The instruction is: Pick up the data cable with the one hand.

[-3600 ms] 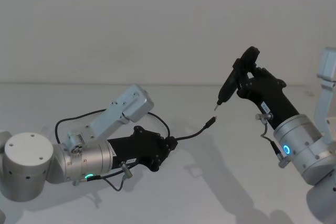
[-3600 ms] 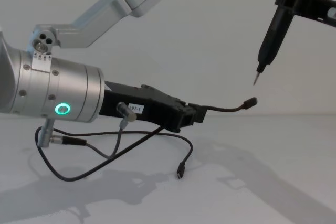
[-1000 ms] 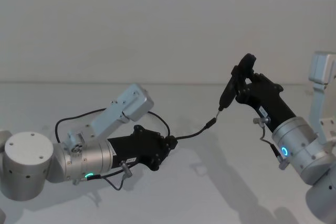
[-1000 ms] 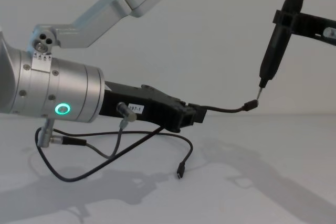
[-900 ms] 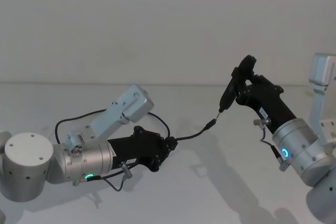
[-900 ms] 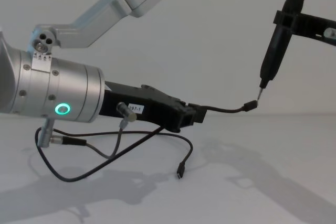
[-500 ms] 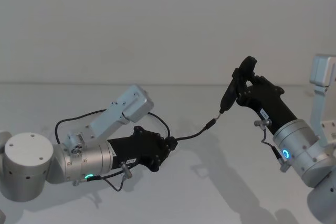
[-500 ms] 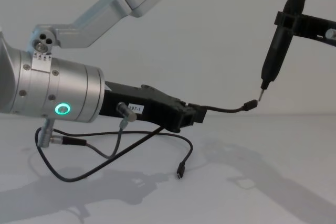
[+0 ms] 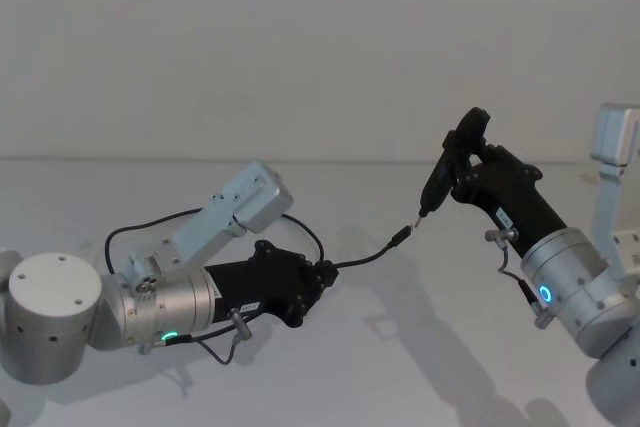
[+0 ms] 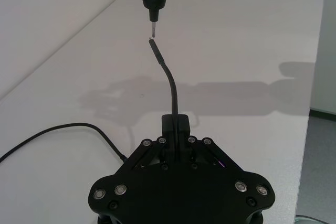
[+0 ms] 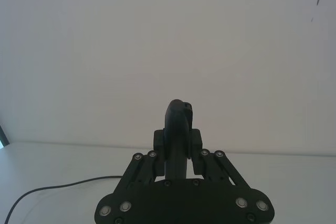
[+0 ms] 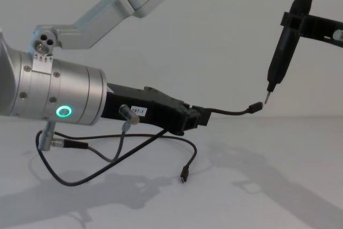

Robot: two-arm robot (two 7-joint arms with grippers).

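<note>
Now left gripper [image 12: 201,116] fingers [image 10: 173,129] clamped on data cable [image 12: 230,112], plug beyond, right gripper [image 9: 462,162] gripping rod tool [image 12: 281,57]

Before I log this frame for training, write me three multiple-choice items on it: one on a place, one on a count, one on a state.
1. Where is the pale tip of the rod-shaped tool?
A. Just above the raised plug of the data cable
B. Flat on the table
C. Under the left gripper

2. How many plugs of the data cable show in the chest view?
A. None
B. Two
C. Four

3. What is the left gripper doing?
A. Open over the table
B. Shut on the data cable
C. Shut on the tool

Answers:
1 A: the tip sits right over the upturned plug.
2 B: one raised, one hanging near the table.
3 B: the cable leaves from between its closed fingers, while the right gripper holds the tool.
</note>
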